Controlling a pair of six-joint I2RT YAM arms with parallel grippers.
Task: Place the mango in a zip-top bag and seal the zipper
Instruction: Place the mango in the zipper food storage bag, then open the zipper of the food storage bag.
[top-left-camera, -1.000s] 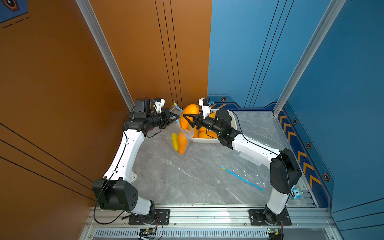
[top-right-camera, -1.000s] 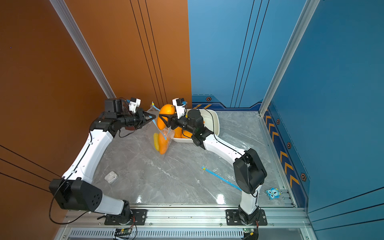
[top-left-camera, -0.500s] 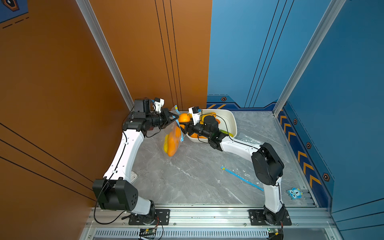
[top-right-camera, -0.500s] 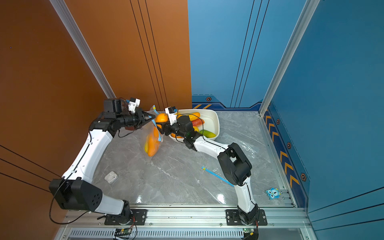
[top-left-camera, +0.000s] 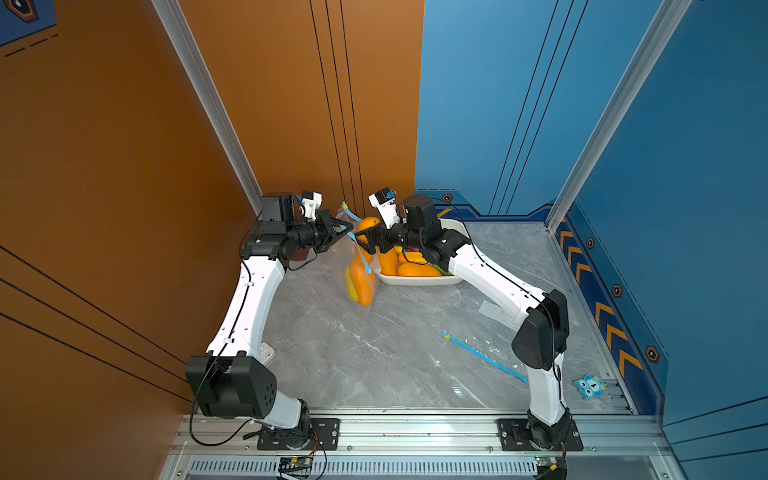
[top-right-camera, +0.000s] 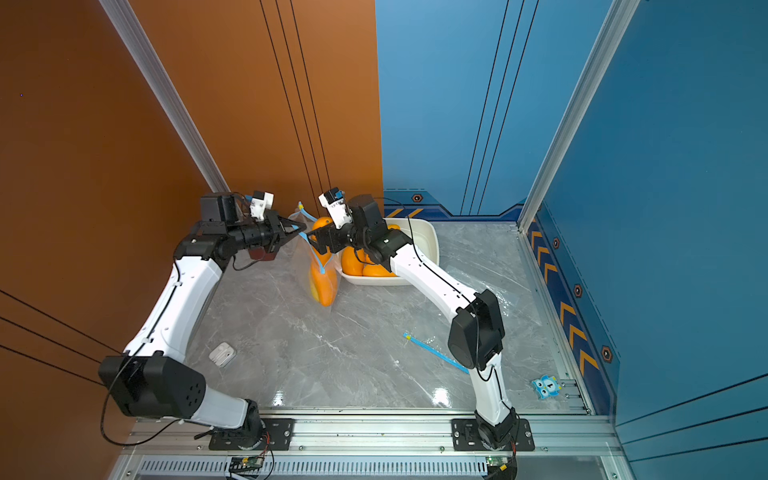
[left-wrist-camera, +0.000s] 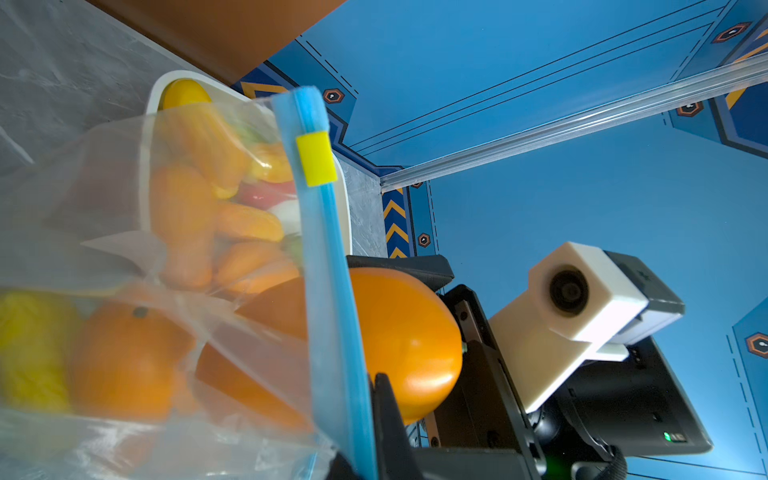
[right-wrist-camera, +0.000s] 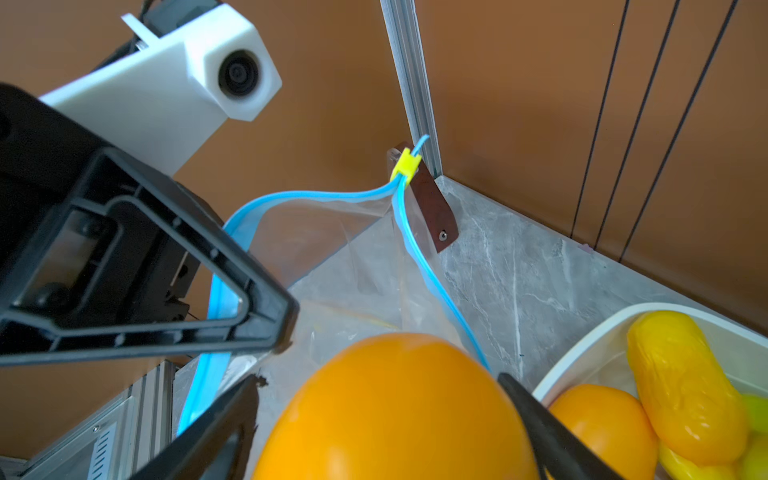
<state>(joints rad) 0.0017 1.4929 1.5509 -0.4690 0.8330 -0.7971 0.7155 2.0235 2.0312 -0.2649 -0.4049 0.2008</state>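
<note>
Two grippers working: my left gripper (top-left-camera: 348, 230) clamps the zip-top bag (top-left-camera: 360, 277) rim; right gripper (right-wrist-camera: 378, 386) spread loose around mango (right-wrist-camera: 395, 419).

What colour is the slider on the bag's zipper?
Yellow slider, riding on a blue zipper track; it shows clearest in the left wrist view.
</note>
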